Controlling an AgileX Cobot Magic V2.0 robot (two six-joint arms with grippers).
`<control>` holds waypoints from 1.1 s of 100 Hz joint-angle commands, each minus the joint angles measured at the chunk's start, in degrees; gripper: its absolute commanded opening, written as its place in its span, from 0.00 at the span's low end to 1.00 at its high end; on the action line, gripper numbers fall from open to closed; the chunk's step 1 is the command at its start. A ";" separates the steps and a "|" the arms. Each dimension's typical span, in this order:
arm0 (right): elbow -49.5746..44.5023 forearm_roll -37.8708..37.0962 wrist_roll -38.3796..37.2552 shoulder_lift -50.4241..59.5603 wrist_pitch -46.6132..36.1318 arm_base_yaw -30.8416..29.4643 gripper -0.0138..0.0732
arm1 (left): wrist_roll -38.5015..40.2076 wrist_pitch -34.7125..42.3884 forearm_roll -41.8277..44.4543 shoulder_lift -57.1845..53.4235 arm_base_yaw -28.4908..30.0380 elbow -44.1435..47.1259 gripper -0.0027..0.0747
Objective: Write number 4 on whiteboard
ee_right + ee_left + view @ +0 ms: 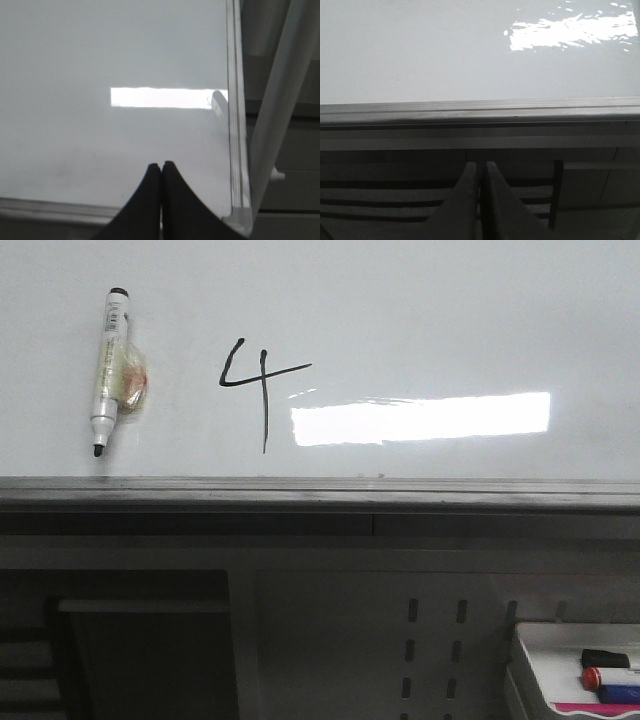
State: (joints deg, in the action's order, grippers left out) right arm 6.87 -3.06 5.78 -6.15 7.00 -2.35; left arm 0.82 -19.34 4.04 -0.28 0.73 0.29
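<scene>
Glossy whiteboard (450,310) bears number 4 (258,385).

left claw (481,172) closed, whiteboard (420,55) beyond

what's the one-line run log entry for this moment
number 4: drawn on whiteboard | marker: stuck upright left of it, uncapped | left gripper: shut, empty | right gripper: shut, empty

Your left gripper (481,172) has its two fingers pressed together, tips meeting, with nothing between them. Your right gripper (161,167) is the same: both dark fingers closed tip to tip, holding nothing. Neither arm appears in the front view; you see each gripper only through its own wrist camera.
</scene>
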 commanded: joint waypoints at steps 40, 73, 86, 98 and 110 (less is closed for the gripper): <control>-8.88 2.49 -0.54 7.63 11.42 -0.85 0.08 | 0.07 3.06 0.21 -1.42 0.08 1.95 0.01; -8.88 2.49 -0.54 7.63 11.42 -0.85 0.08 | 0.07 3.06 0.21 -1.42 0.08 1.95 0.01; -8.88 2.49 -0.54 7.63 11.42 -0.85 0.08 | 0.07 3.06 0.21 -1.42 0.08 1.95 0.01; -8.88 2.49 -0.54 7.63 11.42 -0.85 0.08 | 0.07 3.06 0.21 -1.42 0.08 1.95 0.01; -8.88 2.49 -0.54 7.63 11.42 -0.85 0.08 | 0.07 3.06 0.21 -1.42 0.08 1.95 0.01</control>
State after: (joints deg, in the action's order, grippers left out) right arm -0.77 -0.57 5.24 0.47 19.47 -2.74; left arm 0.82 -19.47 4.14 -0.28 0.73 0.29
